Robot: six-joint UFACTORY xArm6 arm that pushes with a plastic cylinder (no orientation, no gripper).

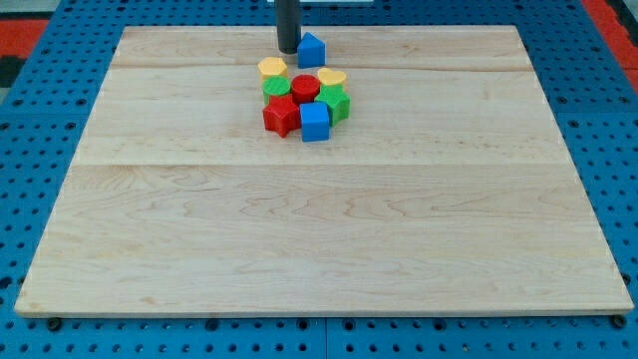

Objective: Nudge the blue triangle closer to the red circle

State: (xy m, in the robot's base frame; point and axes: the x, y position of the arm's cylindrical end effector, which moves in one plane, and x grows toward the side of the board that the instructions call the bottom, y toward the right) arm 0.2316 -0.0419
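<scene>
Bench: a pale wooden board (319, 229) is lying flat, its planks running left to right with seams showing; it is filling most of the view.
Surround: a blue perforated panel (45, 150) is framing the board on all sides; red patches (25, 40) are showing at the far corners.
My tip: the dark rod is coming down from the far edge, my tip (288, 51) resting on the board at the far centre, just left of the blue triangle and apparently touching it.
Jaws: the arm is carrying no jaws, only the rod, so nothing is opening, closing or gripping.
Blue triangle: the blue triangle (311, 50) is sitting at the far side, slightly apart from the cluster, beyond the red circle.
Red circle: the red circle (305, 88) is sitting in the middle of the cluster.
Cluster: a yellow block (271, 68) is lying far left, a yellow block (332, 77) far right, a green block (276, 86) left, a green block (336, 102) right, a red star-like block (280, 116) near left, a blue cube (315, 122) near right; all are huddling close.
</scene>
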